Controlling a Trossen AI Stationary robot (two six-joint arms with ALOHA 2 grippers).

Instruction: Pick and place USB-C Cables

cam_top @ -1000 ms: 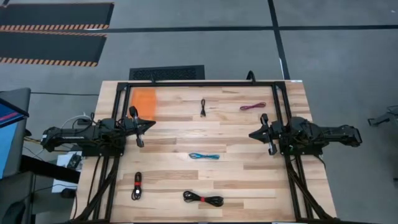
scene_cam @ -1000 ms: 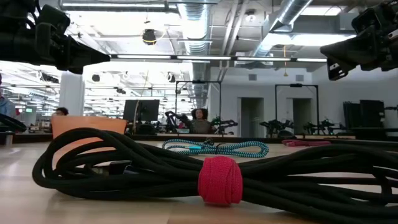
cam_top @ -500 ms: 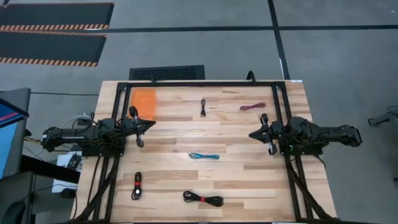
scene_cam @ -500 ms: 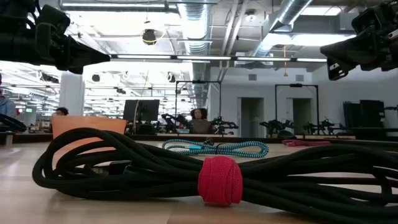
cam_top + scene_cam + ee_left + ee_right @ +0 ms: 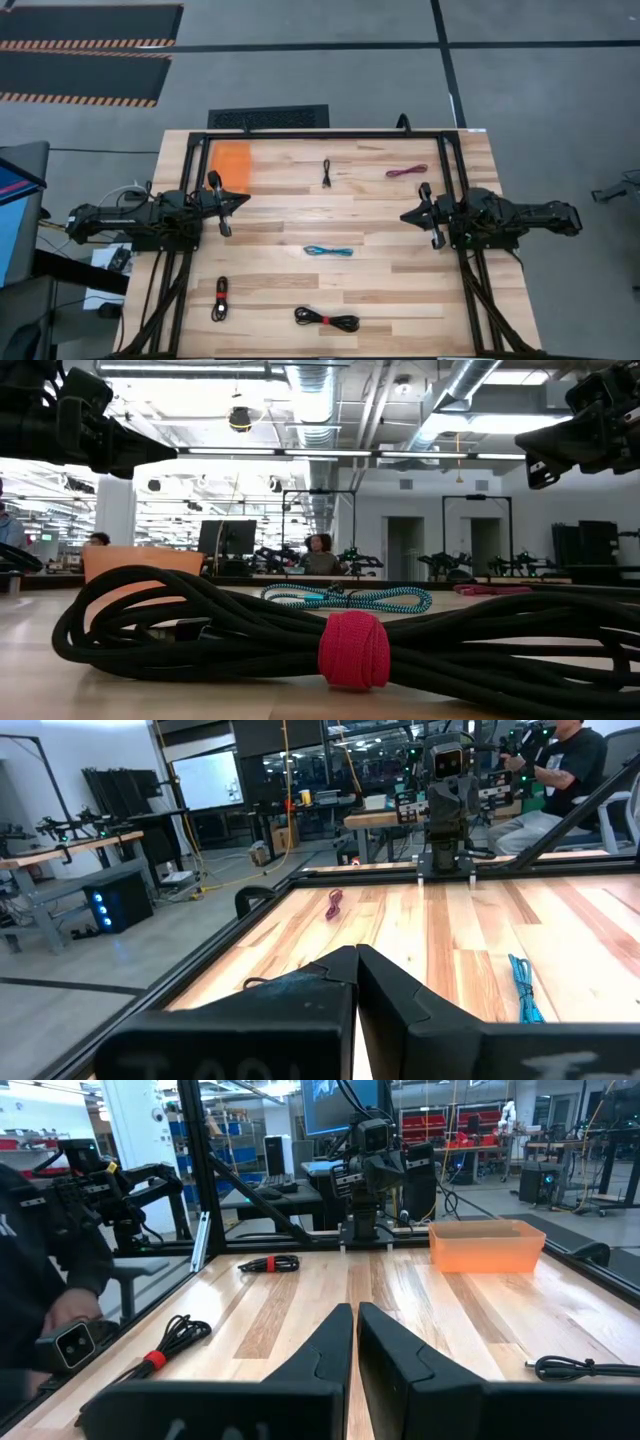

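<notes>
Both your tools are parked, nothing picked yet. Left tool (image 5: pixel 222 205) sits at the left table edge, fingers pressed together in its wrist view, holding nothing. Right tool (image 5: pixel 428 216) mirrors it at the right edge, slightly open and empty. Each points inward across the table (image 5: pixel 400 280).

Cables, working outward:
- Teal cable (image 5: pixel 329 251) lies mid-table, roughly between the two tools and a bit toward the front edge. Long axis runs left-right, so it's almost in line with either arm's reach. It looks marginally closer to the right tool, but it's a close call.
- Magenta cable (image 5: pixel 407 171) is at the back right, near the right tool, long axis left-right with a slight tilt. Right arm's job.
- Thin black cable (image 5: pixel 327 172) is back centre, long axis front-to-back, so crosswise to both arms.
- Black cable (image 5: pixel 219 299) is front left, long axis front-to-back. Left arm is nearer.
- Black cable with red tie (image 5: pixel 326 320) is front centre near the edge, long axis left-right. It fills the foreground of the low view.

Orange bin (image 5: pixel 232 162) sits at the back left corner, just beside the left tool; my guess is it's the drop target, though the task doesn't say so.

Either way you'll need to open the fingers before descending on anything. For the front-to-back cables, expect a wrist roll so the fingers straddle the bundle across its short side.
</notes>
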